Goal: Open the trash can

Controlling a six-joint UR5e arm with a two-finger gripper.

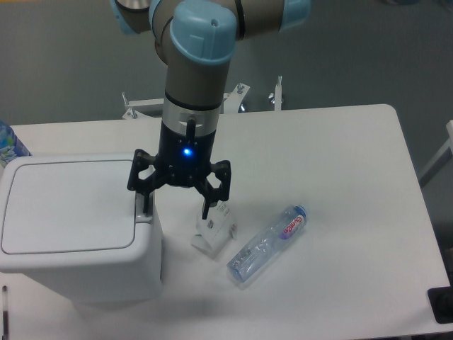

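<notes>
White moulded plastic made up the big boxy trash can (pixel 74 227) with rounded corners, which sat at the lower left of the frame on the white desk (pixel 340 212). Its flat hinged lid (pixel 67 205) lay shut, so nothing of its inside could be seen. By its look the bin was rigid, smooth-skinned and probably light if empty, so a hard sideways shove might slide it across the desk; a push straight down seemed the safer way. The place to act on it was likely the small grey latch at the lid's right edge, though the tool hid most of that spot.

The black two-finger tool (pixel 177 205) hung from the grey and pale-blue arm with its fingers spread wide, holding nothing. One finger (pixel 145 202) stood at the bin's right rim, seemingly on or just above the latch; whether it pressed there I could not tell. The other finger pointed down near a small white carton (pixel 212 234) lying just right of the bin.

A clear plastic water bottle (pixel 269 244) with a red-lettered label lay on its side at lower centre; it looked partly crushed, and whether any water was in it could not be judged.
</notes>
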